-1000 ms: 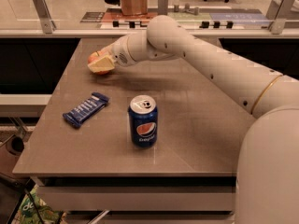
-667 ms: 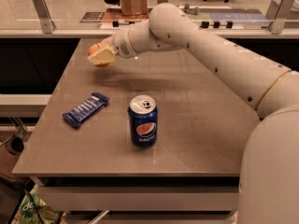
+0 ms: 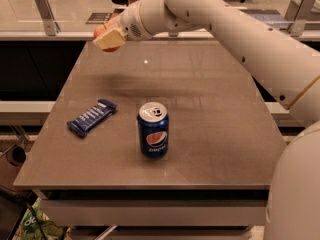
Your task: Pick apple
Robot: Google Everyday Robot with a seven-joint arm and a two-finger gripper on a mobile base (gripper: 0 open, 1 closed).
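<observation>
My gripper (image 3: 107, 37) is raised above the far left part of the grey table (image 3: 210, 134). Its pale fingers are closed around the orange-red apple (image 3: 101, 32), which shows only partly behind and under the fingers. The apple hangs well above the tabletop. The white arm reaches in from the right, across the top of the view.
A blue Pepsi can (image 3: 153, 129) stands upright near the table's middle front. A blue wrapped snack bar (image 3: 92, 117) lies flat to its left. Behind the table runs a counter with glass panels and office chairs. The table's front edge is close to me.
The gripper has lifted the apple higher above the table, moving up and slightly away. The can and the snack bar have not moved.
</observation>
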